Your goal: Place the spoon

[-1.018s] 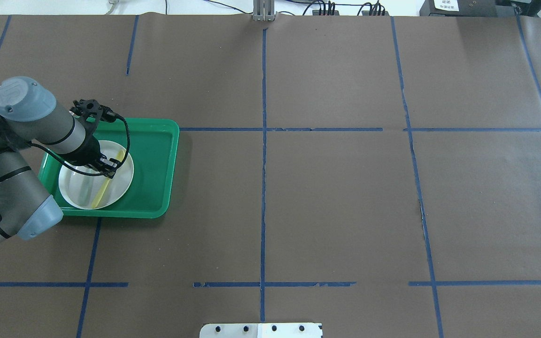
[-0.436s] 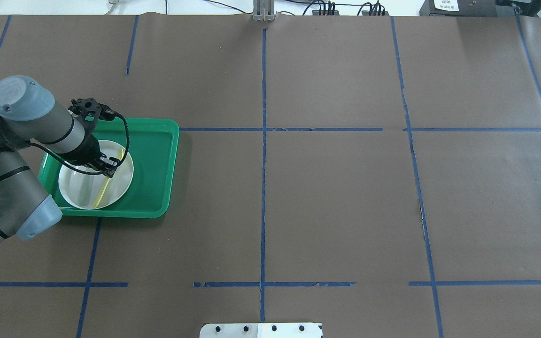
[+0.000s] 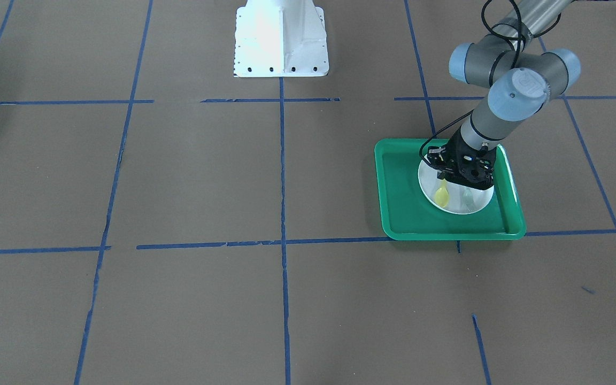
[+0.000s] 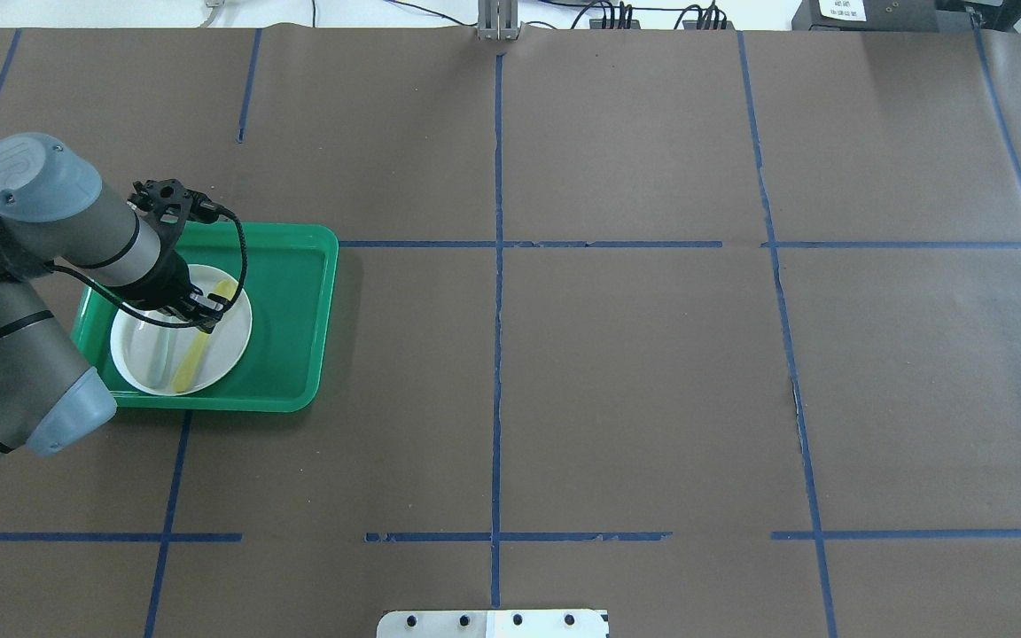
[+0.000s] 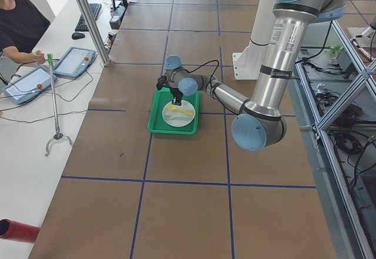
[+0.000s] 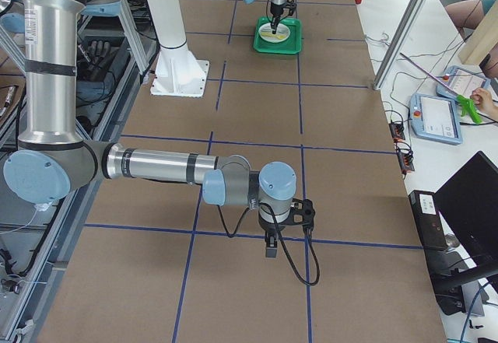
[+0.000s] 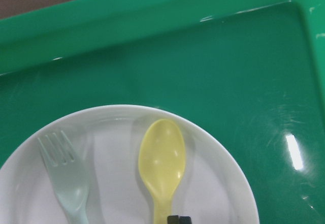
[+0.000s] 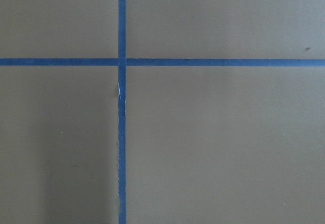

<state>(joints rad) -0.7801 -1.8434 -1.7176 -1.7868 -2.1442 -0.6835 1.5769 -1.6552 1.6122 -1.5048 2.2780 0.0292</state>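
Observation:
The pale-yellow spoon [image 7: 161,155] is over the white plate [image 7: 213,183], beside a pale grey-green fork [image 7: 68,183]. The plate sits in a green tray [image 4: 289,310] at the table's left. My left gripper [image 4: 202,317] points down over the plate and is shut on the spoon's handle; the wrist view shows its fingertips [image 7: 179,219] closed at the handle. In the front-facing view the spoon's bowl [image 3: 442,198] hangs below the left gripper [image 3: 444,179]. My right gripper [image 6: 268,250] shows only in the exterior right view, low over bare table; I cannot tell whether it is open.
Brown paper with blue tape lines covers the table [image 4: 635,381]. The robot's white base plate [image 3: 280,37] stands at the table's middle near edge. The tray's raised rim [image 3: 449,234] surrounds the plate. An operator sits beyond the far edge [image 5: 17,24].
My left arm has risen slightly. The spoon has turned in the grip, so its handle shows broader from above.

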